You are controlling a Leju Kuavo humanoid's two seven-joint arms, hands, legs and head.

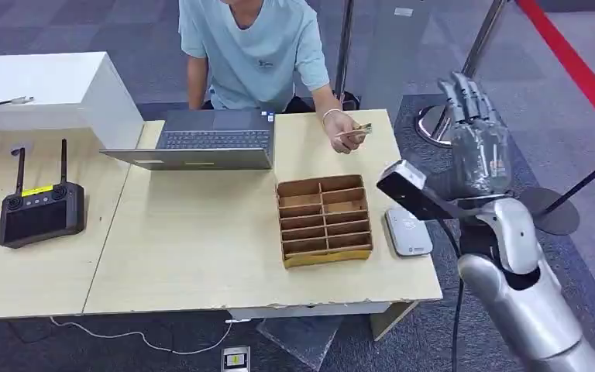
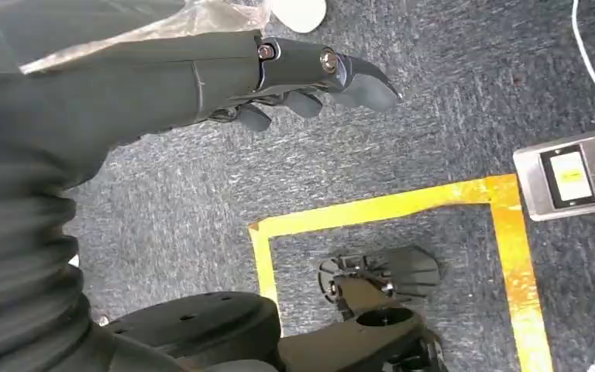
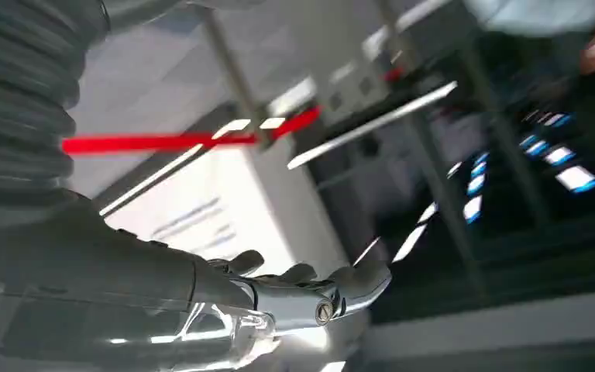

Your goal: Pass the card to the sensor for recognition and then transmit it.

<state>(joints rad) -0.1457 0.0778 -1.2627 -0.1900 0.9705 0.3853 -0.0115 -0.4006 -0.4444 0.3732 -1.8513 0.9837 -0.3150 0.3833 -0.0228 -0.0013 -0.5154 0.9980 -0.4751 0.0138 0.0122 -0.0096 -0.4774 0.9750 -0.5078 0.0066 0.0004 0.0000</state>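
Desk: cardboard divider box empty; person's hand holds card; right hand raised, fingers apart.

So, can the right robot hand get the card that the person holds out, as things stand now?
Probably yes. The right robot hand is raised and open beside the table's far right corner, and the card in the person's hand sits across that corner with nothing between them. It would still need to move in closer.
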